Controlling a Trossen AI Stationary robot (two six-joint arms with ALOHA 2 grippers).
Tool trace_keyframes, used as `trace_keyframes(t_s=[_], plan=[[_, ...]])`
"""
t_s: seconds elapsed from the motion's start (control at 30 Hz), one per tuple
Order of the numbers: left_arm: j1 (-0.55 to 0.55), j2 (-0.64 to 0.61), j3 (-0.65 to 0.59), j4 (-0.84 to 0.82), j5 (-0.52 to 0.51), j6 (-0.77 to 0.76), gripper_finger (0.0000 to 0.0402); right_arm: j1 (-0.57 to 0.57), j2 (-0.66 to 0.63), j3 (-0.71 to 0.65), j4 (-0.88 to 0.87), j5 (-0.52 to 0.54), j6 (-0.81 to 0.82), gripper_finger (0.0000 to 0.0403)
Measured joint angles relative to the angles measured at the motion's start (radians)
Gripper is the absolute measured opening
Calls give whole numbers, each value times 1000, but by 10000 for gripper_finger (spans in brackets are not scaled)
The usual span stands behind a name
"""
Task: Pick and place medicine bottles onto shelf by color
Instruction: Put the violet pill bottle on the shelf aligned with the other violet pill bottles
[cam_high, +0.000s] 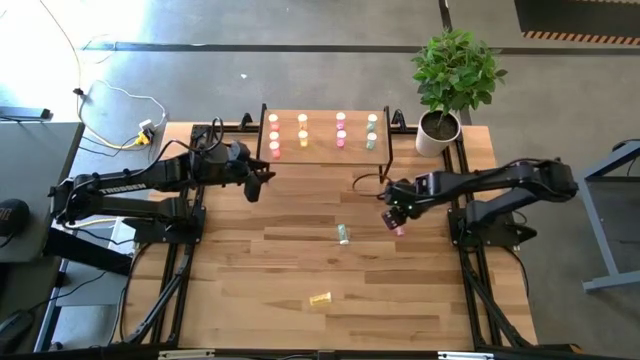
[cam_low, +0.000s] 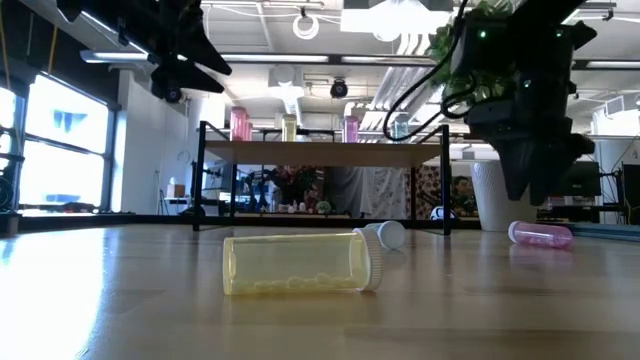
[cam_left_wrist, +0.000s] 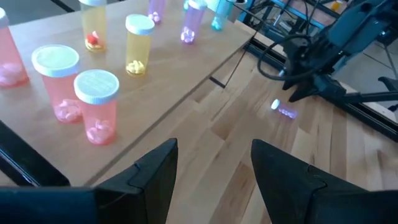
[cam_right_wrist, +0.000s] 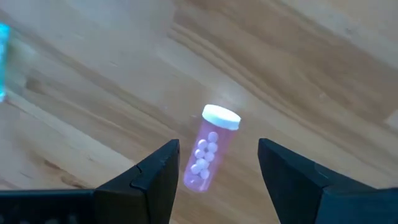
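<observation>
Near the right edge of the table (cam_high: 300, 330), about midway between its near and far edges, the right gripper (cam_high: 393, 222) hangs just above a pink bottle (cam_right_wrist: 209, 149) that lies on its side on the wood, white cap on. Its two fingers (cam_right_wrist: 152, 180) stand apart on either side of the bottle without touching it, so the tool is released and holds nothing (the low view shows the pink bottle resting on the table surface beside the gripper tip).

The shelf (cam_high: 325, 158) stands at the far edge of the table, and upright bottles sit on it in columns by colour: red-orange, yellow, pink and pale green. The left gripper (cam_high: 262, 180) hovers just off the shelf's near-left corner, beside the red-orange bottles (cam_left_wrist: 96, 106); its fingers are spread with only bare table between them, so it is released too.

Two more bottles lie on their sides on the table: a pale green bottle (cam_high: 343, 234) near the middle, and a yellow bottle (cam_high: 320, 298) closer to the near edge. A potted plant (cam_high: 450, 80) stands at the far-right corner, just beside the shelf.
</observation>
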Motion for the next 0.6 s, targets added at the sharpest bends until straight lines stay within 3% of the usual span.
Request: trace_keyframes(t_s=[0.6], plan=[[-5, 1, 0, 0, -2, 10, 195, -34, 208, 0, 86, -6, 2, 209]])
